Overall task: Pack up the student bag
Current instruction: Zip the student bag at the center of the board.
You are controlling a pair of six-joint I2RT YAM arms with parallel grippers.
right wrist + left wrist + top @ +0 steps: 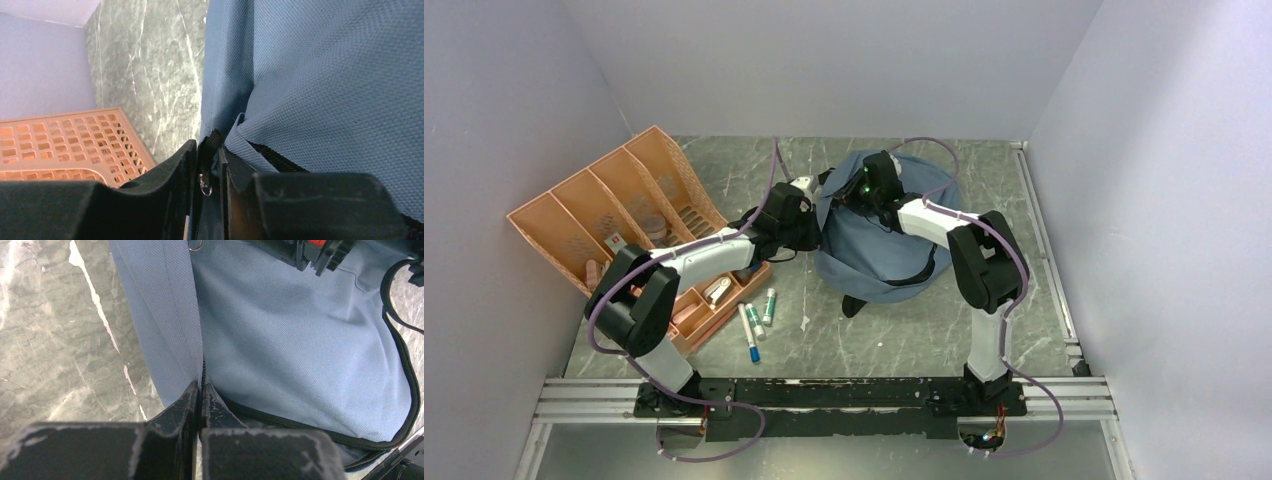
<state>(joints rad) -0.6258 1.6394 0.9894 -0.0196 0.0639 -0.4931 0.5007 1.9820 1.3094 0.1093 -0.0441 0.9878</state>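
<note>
Left tool (201,387) is clamped tight on the bag's (884,250) left edge. Right tool (210,145) pinches that edge just beside it, so the mouth likely lies between them.

— What has the right gripper (207,150) got?
— The bag (325,75). Its fingers pinch a black zip edge, with a small metal ring (205,189) showing between them.
— And to the left?
— Marble table (145,65), an orange tray (65,145) low down, and wall (40,60) above.
</note>
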